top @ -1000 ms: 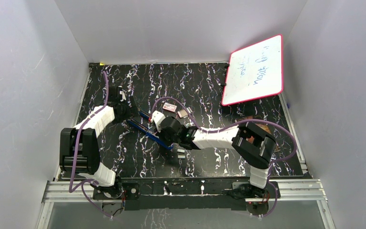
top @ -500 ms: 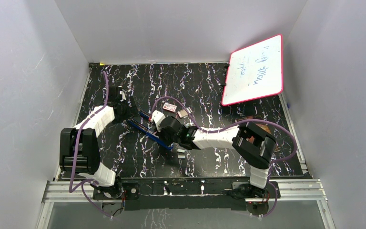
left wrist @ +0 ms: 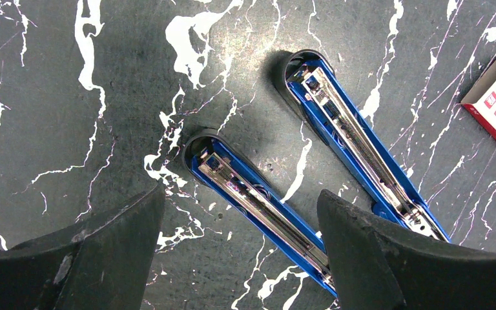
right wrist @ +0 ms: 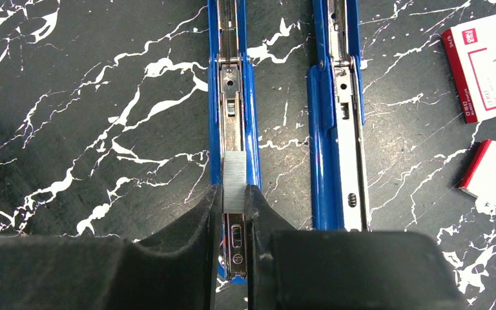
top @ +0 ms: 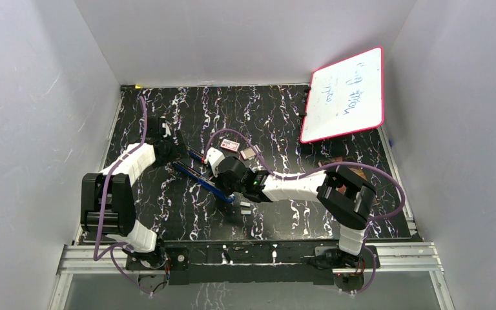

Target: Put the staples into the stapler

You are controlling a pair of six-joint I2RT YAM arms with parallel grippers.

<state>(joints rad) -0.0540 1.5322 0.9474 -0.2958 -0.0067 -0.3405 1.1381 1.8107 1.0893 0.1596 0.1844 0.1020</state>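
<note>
Two arms were bolted on the aluminium rail (top: 252, 258). Left arm (top: 132, 161), at the rail's left end, had white shell links, black joint housings and a big black boxy elbow block. A purple cable ran from the rail up along its links. Right arm (top: 297, 186), at the rail's right end, had the same white-and-black build. Its purple cable looped wide on the side away from the rail. Black base plates sat on the rail. Left gripper (left wrist: 240, 194) had broad matte black wedge fingers (left wrist: 387, 258), edges scuffed grey. Right gripper (right wrist: 234, 188) had black fingers (right wrist: 181, 252) too, tapered to narrow tips
</note>
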